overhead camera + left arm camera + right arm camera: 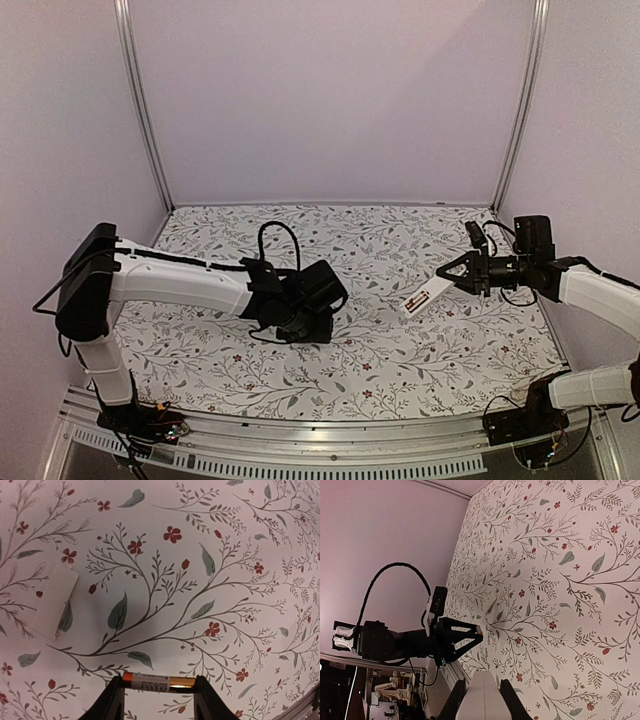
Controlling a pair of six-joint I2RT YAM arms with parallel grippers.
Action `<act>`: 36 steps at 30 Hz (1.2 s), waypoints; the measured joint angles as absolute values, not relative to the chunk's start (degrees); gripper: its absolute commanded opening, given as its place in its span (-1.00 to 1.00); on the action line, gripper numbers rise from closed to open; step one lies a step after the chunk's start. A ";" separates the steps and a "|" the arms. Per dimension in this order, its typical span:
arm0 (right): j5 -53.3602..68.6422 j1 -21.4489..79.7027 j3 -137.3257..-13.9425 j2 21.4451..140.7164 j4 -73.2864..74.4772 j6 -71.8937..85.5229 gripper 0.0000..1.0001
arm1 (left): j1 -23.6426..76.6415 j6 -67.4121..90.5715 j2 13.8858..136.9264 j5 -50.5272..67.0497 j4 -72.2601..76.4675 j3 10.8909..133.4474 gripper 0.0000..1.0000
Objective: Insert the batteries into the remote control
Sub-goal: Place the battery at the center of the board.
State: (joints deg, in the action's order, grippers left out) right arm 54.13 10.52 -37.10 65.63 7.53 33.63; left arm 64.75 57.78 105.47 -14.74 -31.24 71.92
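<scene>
Holding one battery point(150, 681) crosswise at its fingertips, left gripper point(159, 686) hovers over surface point(165, 595). Right gripper point(453, 272), well to its right, clamps remote control point(424, 296) aloft. Insertion likely pending: next calls for bringing them together and aligning battery with compartment.

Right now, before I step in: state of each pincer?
left pincer: closed, holding a battery end to end.
right pincer: closed, holding the remote control.

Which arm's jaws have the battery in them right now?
The left arm: the coppery battery spans its jaws, end to end. The right arm has the white remote control in its jaws instead.
</scene>
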 measured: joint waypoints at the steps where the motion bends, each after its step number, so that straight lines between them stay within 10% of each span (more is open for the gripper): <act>1: 54.13 10.46 -37.10 65.63 7.53 33.63 -1.00 | 64.75 59.79 105.93 -14.74 -32.29 72.23 -0.45; 36: 54.13 10.33 -37.10 65.67 7.25 33.63 -1.00 | 63.64 72.47 116.92 -10.96 -44.42 80.53 0.25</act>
